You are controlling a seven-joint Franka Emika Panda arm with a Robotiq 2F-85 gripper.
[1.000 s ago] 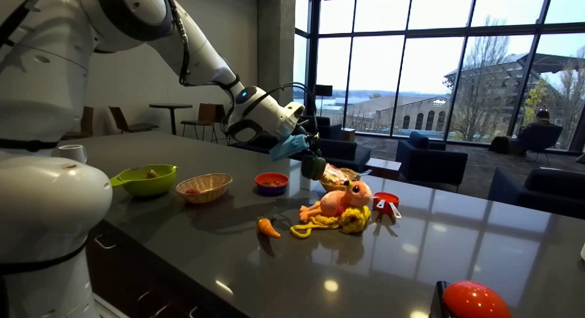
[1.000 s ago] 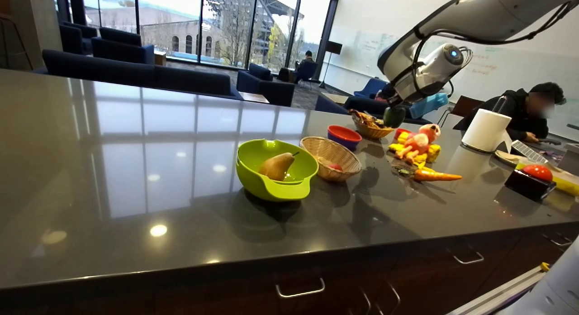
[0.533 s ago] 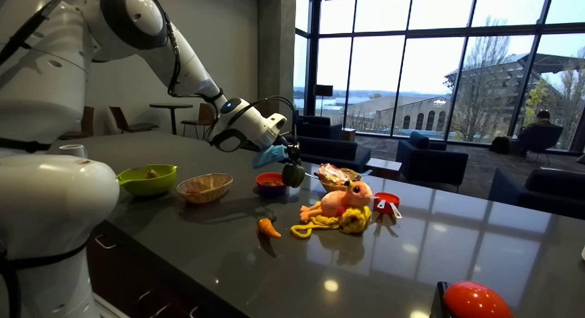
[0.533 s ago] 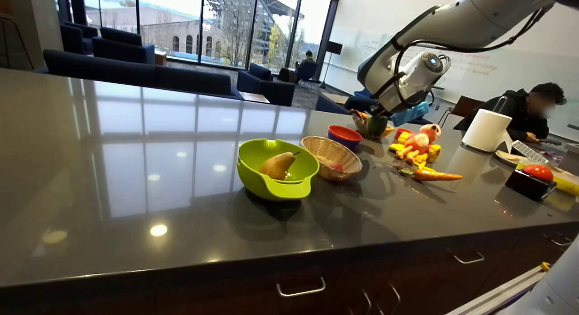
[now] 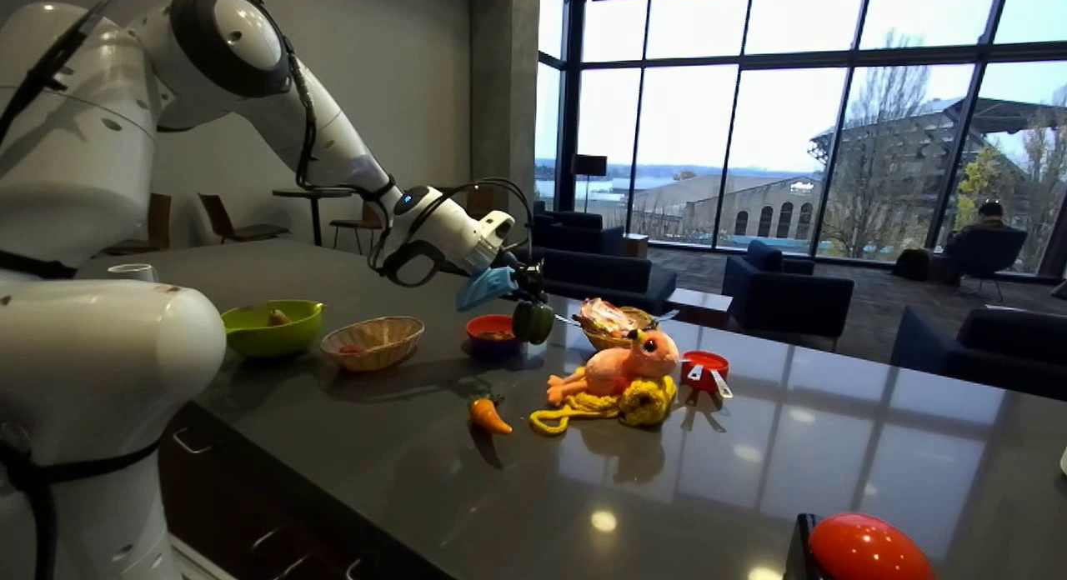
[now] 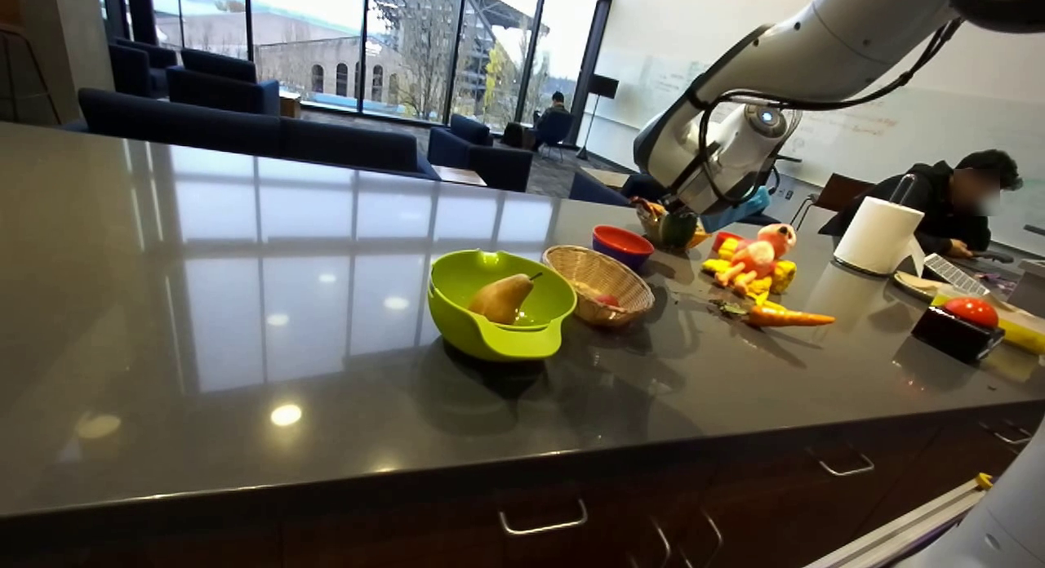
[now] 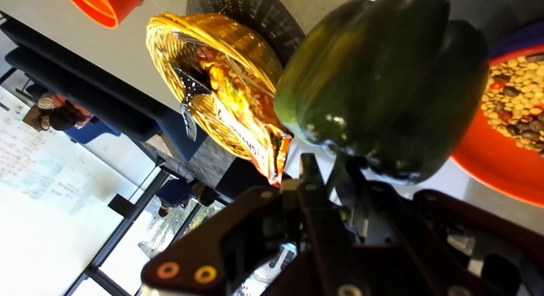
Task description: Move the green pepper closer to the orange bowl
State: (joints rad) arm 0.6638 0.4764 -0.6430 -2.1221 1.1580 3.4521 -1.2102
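The dark green pepper (image 7: 382,87) hangs in the air by its stem (image 7: 338,172). My gripper (image 7: 332,165) is shut on that stem, its dark fingertips just at the top of the pepper. The orange bowl (image 7: 497,164), purple outside and holding mixed beans, sits close beside the pepper. In an exterior view the pepper (image 5: 533,322) overlaps the right rim of the bowl (image 5: 481,323); whether they touch I cannot tell. From another angle the pepper (image 6: 679,229) shows dimly under the arm, beyond the bowl (image 6: 624,241).
Close by stands a wicker basket (image 7: 231,28) with snack packets. A pink plush bird (image 5: 613,370) on yellow yarn, a carrot (image 5: 486,415) and red measuring cups (image 5: 704,363) lie nearer. A second wicker basket (image 6: 600,270) and a lime-green bowl (image 6: 510,346) with a pear line the counter.
The arm has drawn back toward its base and down, carrying the pepper from in front of the snack basket to beside the orange bowl. In the last half second it has moved only slightly.
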